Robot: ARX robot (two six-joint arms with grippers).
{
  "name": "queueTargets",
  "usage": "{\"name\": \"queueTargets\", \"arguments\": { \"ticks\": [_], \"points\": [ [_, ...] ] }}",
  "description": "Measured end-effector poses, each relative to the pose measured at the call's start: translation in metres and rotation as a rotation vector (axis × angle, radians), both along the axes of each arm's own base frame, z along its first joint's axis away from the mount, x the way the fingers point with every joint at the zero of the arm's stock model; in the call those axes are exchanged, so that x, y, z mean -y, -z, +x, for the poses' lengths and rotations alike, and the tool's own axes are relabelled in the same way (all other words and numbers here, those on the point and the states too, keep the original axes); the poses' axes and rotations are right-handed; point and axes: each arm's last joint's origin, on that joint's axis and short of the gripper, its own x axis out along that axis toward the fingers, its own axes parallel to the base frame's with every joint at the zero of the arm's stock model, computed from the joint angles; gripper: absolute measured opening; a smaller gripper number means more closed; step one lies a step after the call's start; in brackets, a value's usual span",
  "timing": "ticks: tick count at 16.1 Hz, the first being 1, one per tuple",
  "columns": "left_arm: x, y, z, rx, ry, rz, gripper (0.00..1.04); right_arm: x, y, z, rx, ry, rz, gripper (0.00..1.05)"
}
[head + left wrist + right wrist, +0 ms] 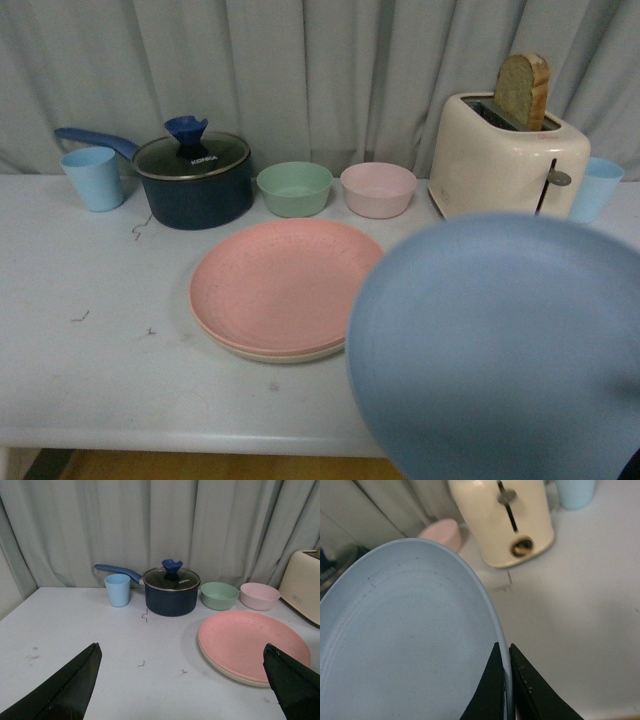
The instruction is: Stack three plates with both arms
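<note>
The blue plate (500,350) I hold runs off the front view's lower and right edges and covers the right rim of the pink plate (280,285), whose beige plate (275,356) underneath shows only a sliver.

White table (100,380): beige plate (272,355), pot (195,190), bowls (294,188) (378,189), cups (93,178) (598,188), toaster (505,160)

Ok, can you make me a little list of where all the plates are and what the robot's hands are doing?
pink plate: on the table, on top of the beige plate
blue plate: held up off the table, not stacked yet
right jaws: shut on the blue plate's rim
left jaws: open, empty
behind the plates: pot, green bowl, pink bowl, toaster
</note>
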Motion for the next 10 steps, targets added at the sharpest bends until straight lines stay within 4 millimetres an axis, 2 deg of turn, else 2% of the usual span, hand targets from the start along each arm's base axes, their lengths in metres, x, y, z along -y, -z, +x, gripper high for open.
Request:
{"name": "queueTargets", "arguments": {
  "ticks": [2,5,6,8,10],
  "points": [
    [0.000,0.000,0.000,0.000,0.000,0.000,0.98,-0.027,-0.024,0.021,0.093,0.012,0.044,0.03],
    [0.000,0.000,0.000,0.000,0.000,0.000,0.98,-0.072,-0.032,0.062,0.033,0.042,0.064,0.03],
    [0.000,0.000,0.000,0.000,0.000,0.000,0.98,-0.084,-0.041,0.082,0.033,0.074,0.061,0.03],
    [0.000,0.000,0.000,0.000,0.000,0.000,0.98,-0.098,-0.058,0.118,0.018,0.133,0.067,0.03],
    [0.000,0.000,0.000,0.000,0.000,0.000,0.98,-0.110,-0.056,0.149,-0.085,0.170,0.016,0.03]
  ]
}}
